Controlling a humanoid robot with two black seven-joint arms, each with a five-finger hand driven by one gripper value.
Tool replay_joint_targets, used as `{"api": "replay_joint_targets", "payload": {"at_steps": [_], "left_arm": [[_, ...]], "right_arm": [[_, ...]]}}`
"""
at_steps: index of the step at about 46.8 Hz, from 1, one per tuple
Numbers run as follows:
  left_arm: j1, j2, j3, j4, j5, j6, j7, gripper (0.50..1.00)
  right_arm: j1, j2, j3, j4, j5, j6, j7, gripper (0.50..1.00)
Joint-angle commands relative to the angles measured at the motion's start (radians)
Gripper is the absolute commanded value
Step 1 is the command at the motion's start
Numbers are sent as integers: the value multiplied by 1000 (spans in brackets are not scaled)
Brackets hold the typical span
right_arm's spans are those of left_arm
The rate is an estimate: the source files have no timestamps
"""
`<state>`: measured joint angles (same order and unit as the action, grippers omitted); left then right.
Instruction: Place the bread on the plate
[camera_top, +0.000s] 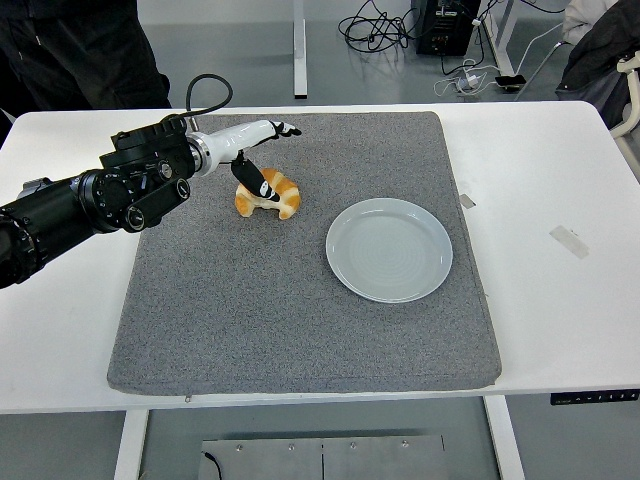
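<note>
As the left hand (258, 160) hangs over the bread (268, 194), I log the scene item by item.

Item one, the bread: a croissant-shaped roll, golden-brown with paler stripes across its back, its two horns turned toward the table's near edge. It lies on the grey mat (300, 320), at about eleven o'clock from the mat's centre, and at ten o'clock from the plate (389, 249), near it but apart.

Handling, by my judgement: light, soft and a bit springy, with a crust that may flake or dent under a hard squeeze. It should not be slippery. I would take hold across the thick middle of the arch, thumb on one flank and fingers on the other, and not by the thin horns, which could tear or bend.

Item two, the left hand: white-backed with dark fingertips, fingers spread and holding nothing. The thumb reaches across over the roll's middle, and I cannot tell whether it touches. The other fingers stretch out past it toward three o'clock.

Item three, the plate: round, pale grey-blue, with nothing on it, at about three o'clock of the mat's centre.

Item four, the white table (560, 180) under the mat. The right arm does not show.
</note>
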<state>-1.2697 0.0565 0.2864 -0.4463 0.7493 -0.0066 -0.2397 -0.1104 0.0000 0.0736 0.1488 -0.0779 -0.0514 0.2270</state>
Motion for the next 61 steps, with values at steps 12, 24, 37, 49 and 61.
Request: {"api": "replay_joint_targets", "payload": {"at_steps": [12, 24, 37, 49, 61], "left_arm": [[27, 0, 14, -3, 47, 33, -1, 977], [41, -6, 59, -2, 45, 82, 0, 977], [50, -9, 59, 1, 39, 114, 5, 975], [66, -9, 59, 6, 41, 123, 3, 937], [64, -9, 60, 6, 42, 112, -6, 500]], "right_arm": [[0, 0, 0, 0, 0, 1, 0, 1000], [0, 0, 0, 0, 0, 1, 0, 1000], [0, 0, 0, 0, 1, 1, 0, 1000], [0, 0, 0, 0, 0, -1, 0, 1000], [0, 0, 0, 0, 0, -1, 0, 1000]]}}
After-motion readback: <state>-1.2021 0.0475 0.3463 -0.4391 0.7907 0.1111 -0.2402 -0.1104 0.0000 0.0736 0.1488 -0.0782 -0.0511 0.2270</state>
